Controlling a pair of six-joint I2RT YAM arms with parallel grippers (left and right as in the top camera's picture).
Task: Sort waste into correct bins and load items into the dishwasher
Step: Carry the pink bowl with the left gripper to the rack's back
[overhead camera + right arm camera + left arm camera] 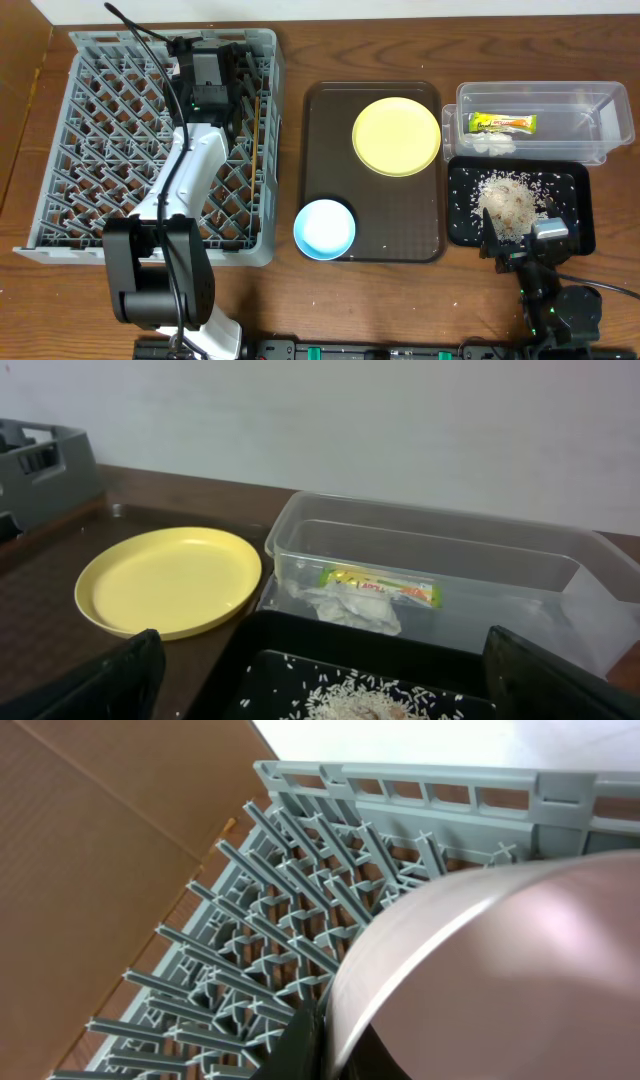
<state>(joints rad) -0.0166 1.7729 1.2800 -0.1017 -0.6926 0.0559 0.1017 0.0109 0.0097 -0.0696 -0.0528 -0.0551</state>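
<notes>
lying flat, round pale-yellow plate [396,136]

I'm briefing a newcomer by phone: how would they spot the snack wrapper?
Find the clear plastic tub at the overhead view's upper right, above the black tray. Inside lies the snack wrapper, beside crumpled white tissue; it alone is green, yellow and orange.

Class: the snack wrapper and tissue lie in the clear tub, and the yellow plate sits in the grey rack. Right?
No. The yellow plate sits on the dark brown tray, not in the rack; the overhead view shows it. The rest holds.
</notes>
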